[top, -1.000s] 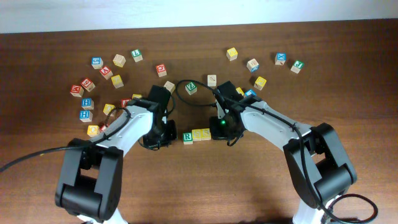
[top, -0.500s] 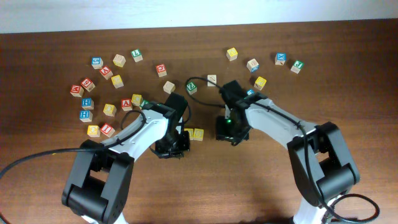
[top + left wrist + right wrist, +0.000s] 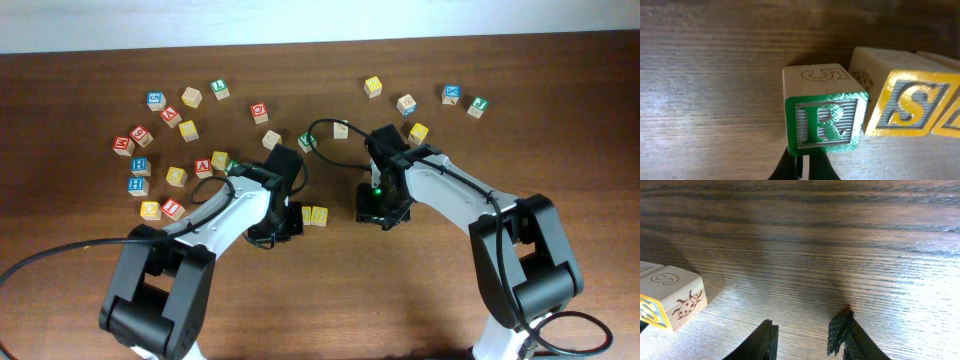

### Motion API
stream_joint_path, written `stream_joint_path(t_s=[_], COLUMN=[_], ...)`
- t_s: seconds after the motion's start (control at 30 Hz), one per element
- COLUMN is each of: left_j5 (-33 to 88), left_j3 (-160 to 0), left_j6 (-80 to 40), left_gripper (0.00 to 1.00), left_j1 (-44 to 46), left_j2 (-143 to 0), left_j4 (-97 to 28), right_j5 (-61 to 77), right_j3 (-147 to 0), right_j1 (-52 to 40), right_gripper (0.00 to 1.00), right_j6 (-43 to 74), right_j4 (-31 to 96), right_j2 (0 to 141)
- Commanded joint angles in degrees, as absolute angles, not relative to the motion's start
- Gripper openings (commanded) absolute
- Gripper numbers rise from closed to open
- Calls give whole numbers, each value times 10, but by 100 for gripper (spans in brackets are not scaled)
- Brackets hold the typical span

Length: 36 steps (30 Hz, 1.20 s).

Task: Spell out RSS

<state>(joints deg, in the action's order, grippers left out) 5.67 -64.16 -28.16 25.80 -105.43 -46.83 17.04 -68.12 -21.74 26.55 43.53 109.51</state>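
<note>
One clenched left gripper [image 3: 801, 164] behind the R cube [image 3: 822, 122], likely squaring it beside the S cube [image 3: 902, 106]; right gripper [image 3: 805, 329] released, empty

I see my left gripper [image 3: 799, 169], jaws pinched together, right below the green R cube [image 3: 826, 120], with the yellow S cube [image 3: 900, 102] just beside it.

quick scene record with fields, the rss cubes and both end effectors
R cube: on the table, green R facing the left wrist camera
first S: just beside the R cube, yellow face
second S: past first S, cut off by the frame edge
left end effector: shut, tips at the R cube's near base
right end effector: open, empty, apart from the row
spare cubes: scattered over the far table
</note>
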Motion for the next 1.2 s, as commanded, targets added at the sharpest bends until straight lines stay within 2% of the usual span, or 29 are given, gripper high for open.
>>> stream_joint_path(t_s=[0.0,0.47,0.7,0.93,1.1,1.17], left_j5=[46,36,36,36,36,38], left_j3=[-638,-639,-677,-679,-663,-663], left_j6=[-286,-269,-269,-269,-269,-269], left_gripper=[0,0,0,0,0,0], left_j1=[257,257,256,187,164,164], left_j2=[-1040,-1040,-1007,-987,-1017,-1034], left_j4=[-458,-453,-516,-512,-480,-465], right_j5=[159,159,161,162,161,161], right_j3=[-677,-677,-677,-677,-677,-677], right_j1=[-218,-218,-221,-258,-269,-274], right_gripper=[33,33,33,32,23,23], right_j6=[257,258,257,261,295,295], right_j4=[436,435,426,386,365,360], right_j2=[1100,1100,1100,1100,1100,1100])
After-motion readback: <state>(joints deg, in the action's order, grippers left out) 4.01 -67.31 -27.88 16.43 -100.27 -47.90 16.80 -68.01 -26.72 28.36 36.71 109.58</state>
